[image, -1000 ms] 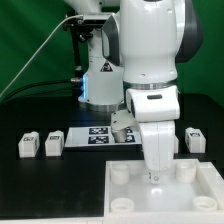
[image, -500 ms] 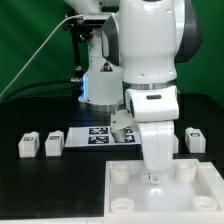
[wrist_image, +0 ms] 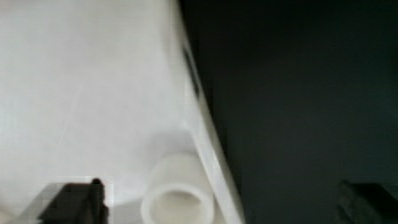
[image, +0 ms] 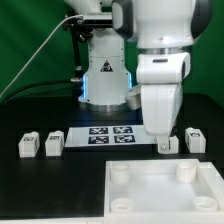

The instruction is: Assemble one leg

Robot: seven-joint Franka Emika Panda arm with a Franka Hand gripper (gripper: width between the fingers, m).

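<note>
Several small white legs with tags stand on the black table: two at the exterior view's left (image: 27, 145) (image: 53, 143), and two at the right (image: 170, 144) (image: 196, 138). The large white panel (image: 150, 195) with round corner sockets lies at the front. My gripper (image: 159, 138) hangs above the panel's far edge, just beside the nearer right leg. It is open and empty. In the wrist view my fingertips (wrist_image: 71, 203) stand wide apart over the panel's edge (wrist_image: 89, 90) and one socket (wrist_image: 178, 197).
The marker board (image: 105, 135) lies flat between the left and right legs. The robot base (image: 103, 75) stands behind it. Black table (wrist_image: 302, 90) shows beside the panel in the wrist view.
My gripper has risen from low over the panel and moved back toward the right legs. The panel and legs have not moved.
</note>
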